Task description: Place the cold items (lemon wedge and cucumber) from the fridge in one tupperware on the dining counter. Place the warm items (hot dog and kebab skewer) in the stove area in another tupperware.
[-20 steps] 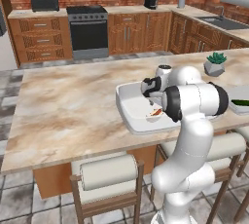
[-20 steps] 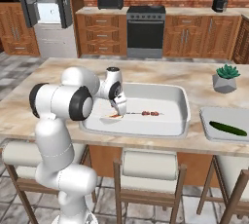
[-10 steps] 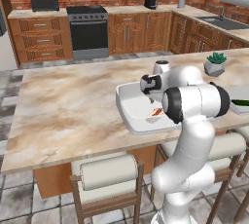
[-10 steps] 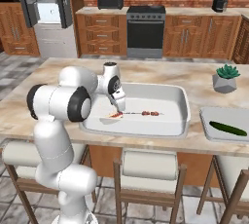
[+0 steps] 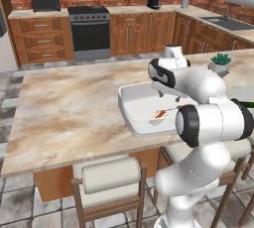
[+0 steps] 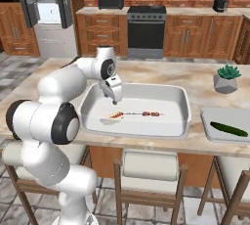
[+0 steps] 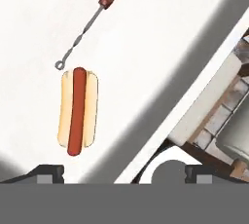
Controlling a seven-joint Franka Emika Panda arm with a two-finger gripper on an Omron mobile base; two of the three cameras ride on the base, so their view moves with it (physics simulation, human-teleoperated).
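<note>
A wide white tupperware (image 6: pixel 181 102) sits on the beige dining counter (image 6: pixel 200 78). On its floor lie the hot dog (image 6: pixel 116 116) and, to its right, the kebab skewer (image 6: pixel 147 114). My gripper (image 6: pixel 116 100) hangs open just above the hot dog, holding nothing. In the hand view the hot dog (image 7: pixel 78 113) lies free on the white floor between and ahead of my fingertips (image 7: pixel 48 171), with the kebab skewer (image 7: pixel 99 6) beyond it. The cucumber (image 6: pixel 228 129) rests in a second white tupperware (image 6: pixel 210 121) at the right. The lemon wedge is out of view.
A small potted plant (image 6: pixel 226 78) stands on the counter behind the second tupperware. Stools (image 6: pixel 149 170) line the near edge. The black stove (image 6: pixel 146 29) and the open fridge (image 6: pixel 49 4) are against the far wall.
The gripper has lifted a little off the hot dog, which stays lying in the tupperware beside the skewer. The jaws have spread slightly wider.
</note>
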